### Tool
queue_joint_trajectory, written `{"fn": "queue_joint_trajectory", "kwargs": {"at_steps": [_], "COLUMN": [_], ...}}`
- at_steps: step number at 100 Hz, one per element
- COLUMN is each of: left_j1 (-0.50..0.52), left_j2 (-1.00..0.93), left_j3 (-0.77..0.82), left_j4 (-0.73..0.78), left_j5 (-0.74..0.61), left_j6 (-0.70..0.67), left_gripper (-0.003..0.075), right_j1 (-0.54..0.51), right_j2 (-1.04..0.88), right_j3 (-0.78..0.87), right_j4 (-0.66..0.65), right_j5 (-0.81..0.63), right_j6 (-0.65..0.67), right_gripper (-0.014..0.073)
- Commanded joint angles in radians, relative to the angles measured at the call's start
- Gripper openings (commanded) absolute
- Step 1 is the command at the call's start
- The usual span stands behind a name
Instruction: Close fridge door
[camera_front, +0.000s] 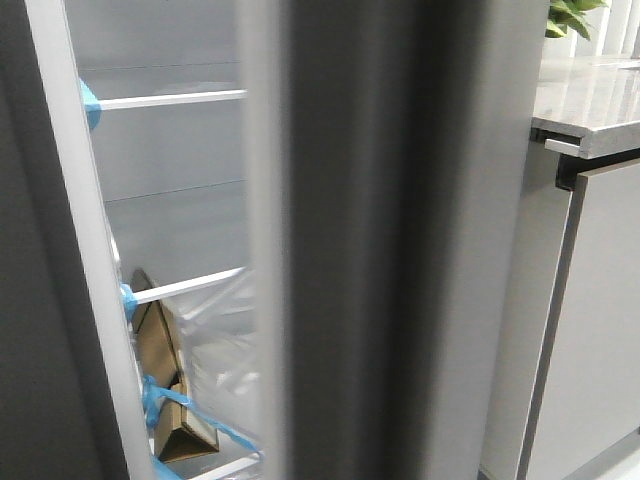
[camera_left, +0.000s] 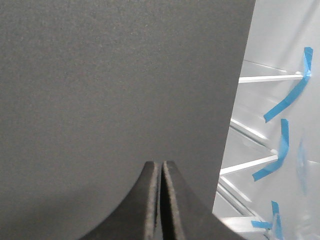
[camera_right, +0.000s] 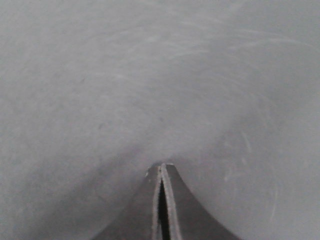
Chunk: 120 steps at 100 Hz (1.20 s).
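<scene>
The fridge door (camera_front: 400, 250) is a wide, blurred, matte dark grey band in the middle of the front view, close to the camera, with a pale edge on its left. It stands ajar. The gap on its left shows the white inside with shelf bars (camera_front: 170, 99) and blue tape (camera_front: 90, 105). Neither gripper shows in the front view. My right gripper (camera_right: 162, 166) is shut and empty, its tips against a plain grey surface (camera_right: 150, 75) that fills its view. My left gripper (camera_left: 161, 163) is shut and empty against a dark grey panel (camera_left: 115, 75); I cannot tell which panel. White shelves with blue tape (camera_left: 285, 102) show past its edge.
Another dark grey panel (camera_front: 25, 300) with a white edge strip stands at the far left. Inside the fridge are a brown cardboard piece (camera_front: 160, 360) and a clear plastic bag (camera_front: 225, 350). On the right are a light grey cabinet front (camera_front: 600, 330), a stone countertop (camera_front: 590, 100) and a plant (camera_front: 570, 15).
</scene>
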Motion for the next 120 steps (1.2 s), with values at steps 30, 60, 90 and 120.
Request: {"fn": "queue_joint_trajectory", "kwargs": {"at_steps": [30,60,90,120], "left_j1": [0.0,0.0,0.0,0.0], "left_j2": [-0.023,-0.023,-0.023,-0.023], "left_j3": [0.04,0.04,0.04,0.04], "left_j4": [-0.006,-0.006,-0.006,-0.006], "left_j5": [-0.083,-0.083,-0.083,-0.083], "left_j6": [-0.002,-0.002,-0.002,-0.002], "left_gripper": [-0.002,-0.002,-0.002,-0.002], "right_j1": [0.258,0.261,0.264,0.264], "right_j2": [0.216,0.477,0.596,0.594], "right_j3": [-0.087,-0.242,-0.333,-0.333], "right_j4": [-0.318,-0.64,-0.64,-0.64], "right_j5": [-0.479,-0.61,-0.661,-0.65], "right_j6": [0.016,0.214,0.214,0.214], "right_gripper": [-0.0071,-0.0071,-0.0071,-0.0071]}}
